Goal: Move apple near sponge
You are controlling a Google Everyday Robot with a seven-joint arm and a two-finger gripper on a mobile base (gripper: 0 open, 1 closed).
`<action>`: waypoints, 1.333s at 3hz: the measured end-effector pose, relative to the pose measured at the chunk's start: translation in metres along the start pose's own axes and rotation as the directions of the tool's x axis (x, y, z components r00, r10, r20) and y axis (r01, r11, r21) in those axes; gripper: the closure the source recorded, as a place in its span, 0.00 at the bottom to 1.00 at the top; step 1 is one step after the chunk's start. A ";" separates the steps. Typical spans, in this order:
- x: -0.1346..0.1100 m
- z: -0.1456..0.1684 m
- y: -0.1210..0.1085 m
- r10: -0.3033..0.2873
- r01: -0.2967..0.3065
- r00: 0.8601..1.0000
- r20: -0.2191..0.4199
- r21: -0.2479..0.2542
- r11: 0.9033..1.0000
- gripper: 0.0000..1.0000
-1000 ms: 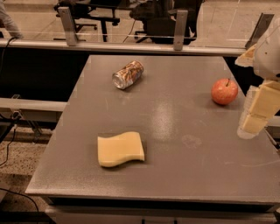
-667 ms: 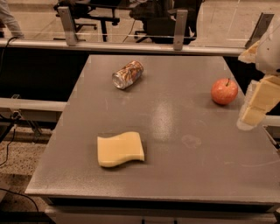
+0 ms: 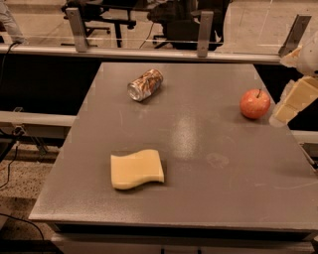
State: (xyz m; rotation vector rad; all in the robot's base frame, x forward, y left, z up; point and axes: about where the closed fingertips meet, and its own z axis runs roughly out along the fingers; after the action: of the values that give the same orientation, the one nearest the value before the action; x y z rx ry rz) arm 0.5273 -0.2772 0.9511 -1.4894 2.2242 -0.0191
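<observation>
Grey and lightly scuffed, the table (image 3: 223,198) stands before a metal rail (image 3: 149,52), with office chairs (image 3: 109,15) on the floor behind it. A crushed can (image 3: 145,84), the only container in sight, lies on its side toward the far left, its round end turned to the camera and its contents impossible to tell. The apple (image 3: 255,103) sits upright near the table's right edge, stem up. The sponge (image 3: 136,169) lies flat at the front left, well apart from the apple. The robot's cream claw (image 3: 290,104) hangs just beside the apple at the right edge, holding nothing; it is open.
</observation>
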 end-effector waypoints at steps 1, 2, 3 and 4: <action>0.017 0.012 -0.023 0.059 -0.059 0.998 0.031 -0.001 0.998 0.00; 0.027 0.029 -0.038 0.108 -0.108 0.992 0.058 -0.011 0.994 0.00; 0.035 0.049 -0.047 0.146 -0.144 0.987 0.067 -0.033 0.989 0.00; 0.041 0.069 -0.051 0.170 -0.167 0.983 0.065 -0.058 0.984 0.00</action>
State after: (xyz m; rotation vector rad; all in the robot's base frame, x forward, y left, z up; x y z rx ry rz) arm 0.5855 -0.3173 0.8875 -1.3021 2.3022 0.1436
